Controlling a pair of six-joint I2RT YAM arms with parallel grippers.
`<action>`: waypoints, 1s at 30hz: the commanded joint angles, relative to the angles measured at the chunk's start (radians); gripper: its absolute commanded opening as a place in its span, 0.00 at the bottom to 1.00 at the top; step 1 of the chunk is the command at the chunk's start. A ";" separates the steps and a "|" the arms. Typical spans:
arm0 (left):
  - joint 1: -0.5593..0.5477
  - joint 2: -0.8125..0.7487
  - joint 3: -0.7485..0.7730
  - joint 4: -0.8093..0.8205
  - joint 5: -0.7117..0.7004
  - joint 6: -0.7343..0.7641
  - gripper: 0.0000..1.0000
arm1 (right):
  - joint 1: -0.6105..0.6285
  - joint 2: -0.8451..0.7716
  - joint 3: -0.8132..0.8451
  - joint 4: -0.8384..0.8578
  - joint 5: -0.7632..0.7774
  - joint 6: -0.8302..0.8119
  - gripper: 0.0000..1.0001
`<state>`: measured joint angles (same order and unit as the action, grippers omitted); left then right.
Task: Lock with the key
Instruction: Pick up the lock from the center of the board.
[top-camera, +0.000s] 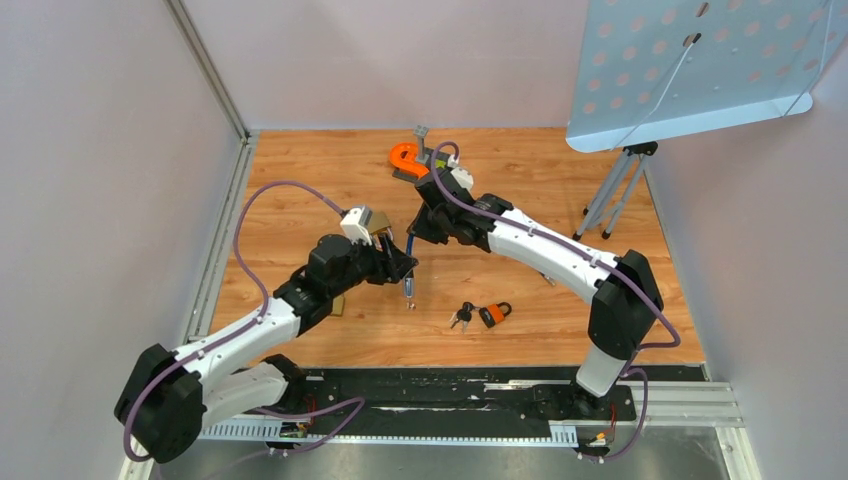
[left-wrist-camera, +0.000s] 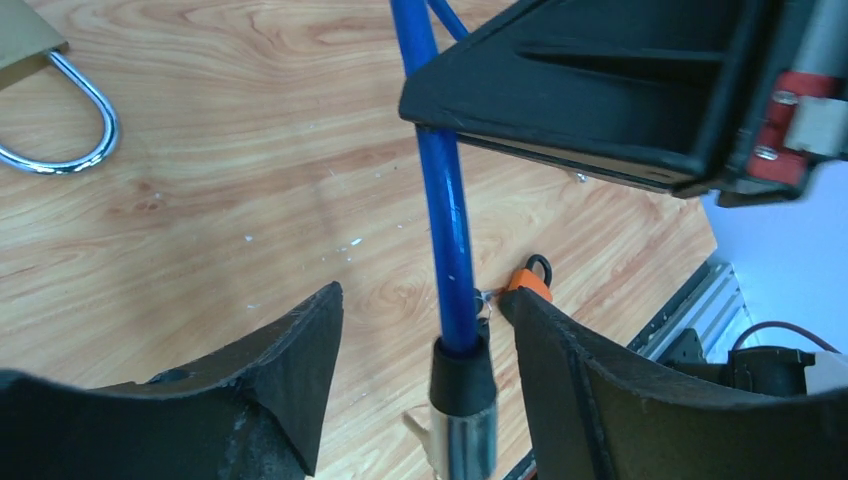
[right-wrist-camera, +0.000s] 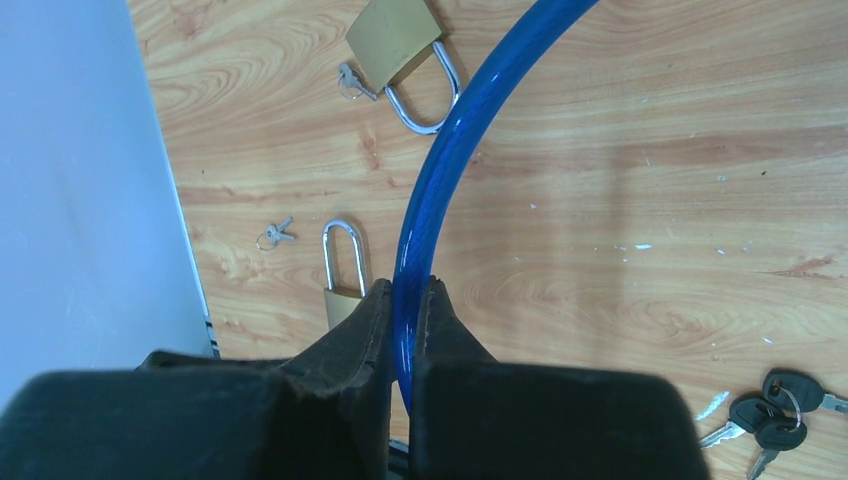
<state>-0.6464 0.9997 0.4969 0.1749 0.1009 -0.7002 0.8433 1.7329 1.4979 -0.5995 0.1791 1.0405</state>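
A blue cable lock (right-wrist-camera: 440, 170) hangs in my right gripper (right-wrist-camera: 408, 290), which is shut on the cable. In the left wrist view the cable (left-wrist-camera: 447, 230) runs down between the fingers of my left gripper (left-wrist-camera: 420, 300) to a black and silver end piece (left-wrist-camera: 462, 400). The left jaws stand open on both sides of it, not touching. A bunch of black-headed keys (top-camera: 462, 316) lies on the wooden table beside a small orange padlock (top-camera: 494, 314). In the top view both grippers meet mid-table, left (top-camera: 398, 262) and right (top-camera: 418, 228).
Two brass padlocks (right-wrist-camera: 395, 40) (right-wrist-camera: 343, 300) and a small silver key pair (right-wrist-camera: 273, 235) lie on the table. An orange object (top-camera: 405, 158) sits at the back. A tripod (top-camera: 615, 190) with a perforated panel (top-camera: 700, 60) stands at the right.
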 joint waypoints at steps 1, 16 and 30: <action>0.017 0.058 0.064 0.089 0.094 0.028 0.67 | -0.001 -0.079 -0.010 0.089 -0.033 -0.030 0.00; 0.022 0.126 0.086 0.114 0.136 0.042 0.24 | -0.024 -0.088 -0.044 0.117 -0.083 -0.031 0.00; 0.023 0.115 0.118 0.009 0.078 0.148 0.00 | -0.071 -0.127 -0.136 0.135 -0.057 -0.129 0.65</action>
<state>-0.6239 1.1294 0.5514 0.1867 0.2073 -0.6209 0.7944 1.6779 1.3933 -0.5121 0.0887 0.9916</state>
